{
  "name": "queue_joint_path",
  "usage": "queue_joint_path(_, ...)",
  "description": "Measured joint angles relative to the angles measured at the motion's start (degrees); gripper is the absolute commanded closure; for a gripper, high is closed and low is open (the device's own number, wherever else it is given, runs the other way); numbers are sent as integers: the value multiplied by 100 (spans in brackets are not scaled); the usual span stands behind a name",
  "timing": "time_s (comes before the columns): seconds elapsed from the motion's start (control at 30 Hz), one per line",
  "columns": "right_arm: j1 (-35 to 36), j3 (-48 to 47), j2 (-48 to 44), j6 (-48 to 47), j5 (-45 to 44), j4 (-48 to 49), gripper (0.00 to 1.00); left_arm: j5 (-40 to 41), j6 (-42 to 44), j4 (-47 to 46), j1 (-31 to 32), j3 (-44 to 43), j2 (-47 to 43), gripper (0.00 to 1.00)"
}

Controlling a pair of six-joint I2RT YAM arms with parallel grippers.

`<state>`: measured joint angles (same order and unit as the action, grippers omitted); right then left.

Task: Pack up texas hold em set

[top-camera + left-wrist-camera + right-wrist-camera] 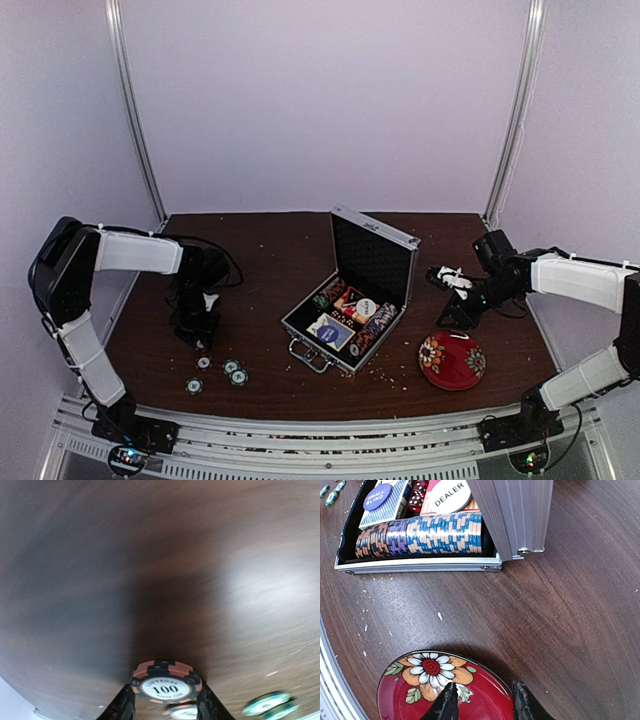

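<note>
One silver briefcase [375, 258] stands open near the middle of the dark wooden worktop [560, 605], its lid upright and its handle toward the near edge. Inside it, the right wrist view shows one long row of chips [420, 532] set on edge against the near wall. They run in blue-and-cream, purple and black-and-orange bands, too tightly packed to count. Behind the row lies one blue-and-cream card deck box [395, 509], with a round blue button [377, 496] reading "SMALL BLIND" on top. Beside it are a pale round button [451, 492] reading "DEALER" and some red dice [417, 497], which are partly hidden, so their number is unclear. The left gripper [167, 704] has its jaws clenched on one black-and-salmon chip [166, 685]. This chip is printed "100", and the small lettering around the numeral is too fine to read surely. From above, four loose chips lie on the worktop just in front of that gripper: one pale chip [204, 363] and three green chips [231, 367]. In the left wrist view they are blurred and cut off by the lower edge. The right gripper [485, 697] hovers over one red floral bowl [395, 702] with its jaws parted and nothing between them. The bowl's near side runs out of the frame. Pale crumbs [440, 615] dot the worktop between the bowl and the briefcase.
</note>
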<state>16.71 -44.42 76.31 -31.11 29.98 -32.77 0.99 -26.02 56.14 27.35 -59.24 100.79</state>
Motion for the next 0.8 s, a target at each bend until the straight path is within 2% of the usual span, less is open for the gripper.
queue_joint_path(0.27, 2, 0, 0, 0, -2, 0, 63, -326, 249, -221, 942, -914, 695, 58)
queue_joint_path(0.6, 2, -2, 57, 2, -4, 0, 63, -1235, 538, -822, 1993, -1235, 896, 58)
queue_joint_path(0.67, 2, -11, 57, 2, -4, 0, 63, -1349, 566, -876, 2098, -1261, 920, 55)
queue_joint_path(0.8, 2, -24, 57, 2, -7, 2, 63, -1410, 605, -890, 2162, -1266, 901, 43)
